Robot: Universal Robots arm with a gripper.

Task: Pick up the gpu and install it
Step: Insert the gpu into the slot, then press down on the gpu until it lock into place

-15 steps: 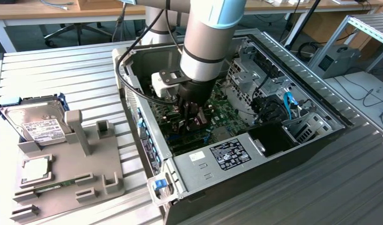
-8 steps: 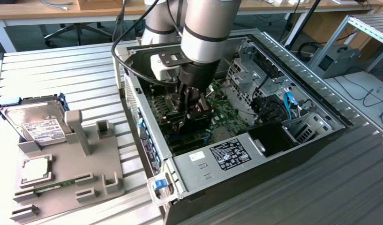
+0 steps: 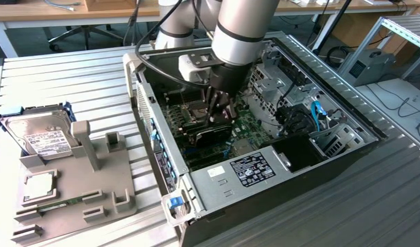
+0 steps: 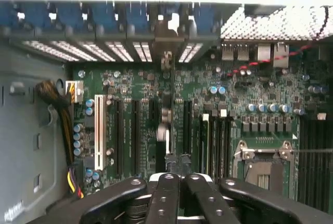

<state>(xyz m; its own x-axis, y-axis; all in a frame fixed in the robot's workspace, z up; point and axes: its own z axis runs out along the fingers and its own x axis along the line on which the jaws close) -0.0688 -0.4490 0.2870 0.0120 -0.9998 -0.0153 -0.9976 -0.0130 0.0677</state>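
Exterior view first: the arm reaches straight down into the open computer case (image 3: pixel 196 203), which lies on its side on the tabletop (image 3: pixel 72 77), wrist roughly vertical. The end effector (image 3: pixel 220 114) sits low over the motherboard (image 3: pixel 248 126), pinched shut on the top edge of the gpu (image 3: pixel 210 135). The card stands on edge just above the board, near the middle of the case. Off to the case's side, toward the exterior view's left, a grey parts holder (image 3: pixel 103 175) carries a hard drive (image 3: pixel 38 135).

Handling-wise, I'd guess the card is light and stiff but fragile: thin board, exposed parts, and a connector edge that wouldn't like being forced crooked. The top edge looks like the sane place to grab, keeping pressure off the components.

Wrist view: the end effector (image 4: pixel 174 178) has its black fingers (image 4: pixel 164 198) drawn close together. The gpu (image 4: pixel 165 112) shows edge-on as a thin line running away from them across the motherboard (image 4: pixel 244 99), between the long slots (image 4: pixel 125 135) and toward the case's rear vents (image 4: pixel 122 50). Can't tell if it's seated.
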